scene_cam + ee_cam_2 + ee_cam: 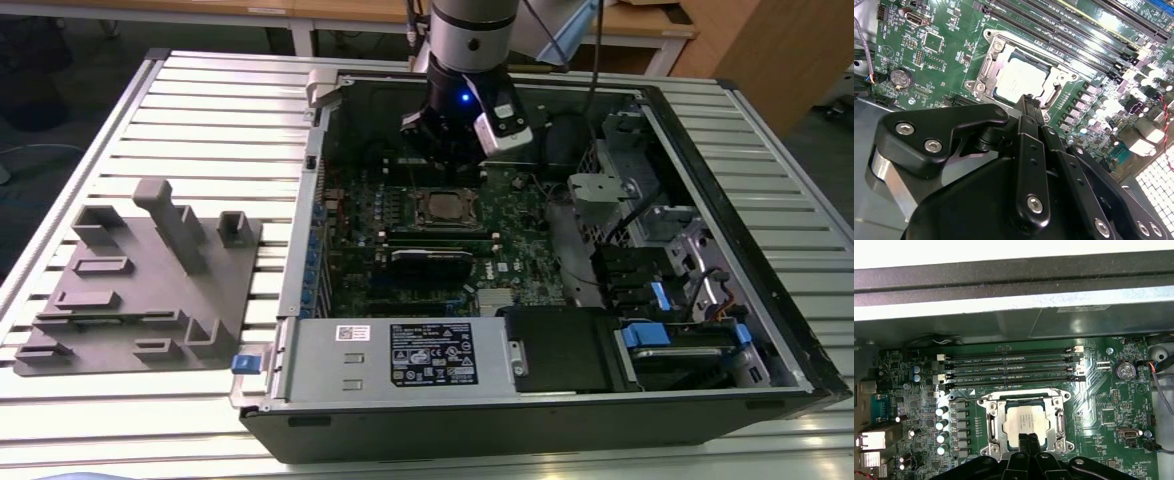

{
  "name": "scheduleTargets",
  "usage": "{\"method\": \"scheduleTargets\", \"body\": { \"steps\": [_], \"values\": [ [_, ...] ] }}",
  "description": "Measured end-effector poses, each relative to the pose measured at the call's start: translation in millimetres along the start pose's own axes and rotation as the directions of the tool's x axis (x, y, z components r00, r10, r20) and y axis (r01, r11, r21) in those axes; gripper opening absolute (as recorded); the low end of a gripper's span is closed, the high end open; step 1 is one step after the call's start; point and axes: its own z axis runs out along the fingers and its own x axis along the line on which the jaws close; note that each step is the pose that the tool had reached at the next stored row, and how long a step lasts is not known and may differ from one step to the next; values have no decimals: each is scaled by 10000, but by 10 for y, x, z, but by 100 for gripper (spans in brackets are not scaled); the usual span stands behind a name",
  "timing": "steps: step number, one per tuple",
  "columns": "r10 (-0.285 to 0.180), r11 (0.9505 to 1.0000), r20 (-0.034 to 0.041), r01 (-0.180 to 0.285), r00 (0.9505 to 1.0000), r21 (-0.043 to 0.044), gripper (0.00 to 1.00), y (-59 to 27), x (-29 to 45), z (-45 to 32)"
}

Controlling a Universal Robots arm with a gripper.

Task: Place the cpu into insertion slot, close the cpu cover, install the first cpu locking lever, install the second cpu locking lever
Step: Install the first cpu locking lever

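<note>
Squarely inside the insertion slot (986, 401) the cpu (1026, 421) is lying flat, its dull silvery-tan top showing through the cut-out of the cpu cover (1060, 422). That thin, bright metal frame is sitting down around the chip in both wrist views. The gripper (1028, 439) is hovering just over the socket's near edge with its black fingertips pressed together and nothing between them. Whether they are touching the cover I cannot tell.

The first wrist view is looking straight down on the glossy green motherboard (1104, 405). It is showing the long black memory slots (1009, 367) beyond the socket, a round coin cell (1125, 371) and a column of small shiny cylinders (941, 412) beside it. The second wrist view is taking the socket at a slant, past the matt black finger links and their steel screws.

The exterior view is giving the wider setting: the arm (470, 40) is reaching down into an open dark computer case (561, 420) lying on a pale slatted table (200, 100). A grey moulded fixture (134, 270) is resting well apart, toward the exterior view's left.
</note>
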Motion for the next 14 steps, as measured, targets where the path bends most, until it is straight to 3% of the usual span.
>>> {"method": "scheduleTargets", "body": {
  "steps": [7,14],
  "values": [
    [-1,10000,-1,1,10000,2,11,-6,68,-2],
    [-1,10000,4,1,10000,0,11,-25,302,2]
  ]
}}
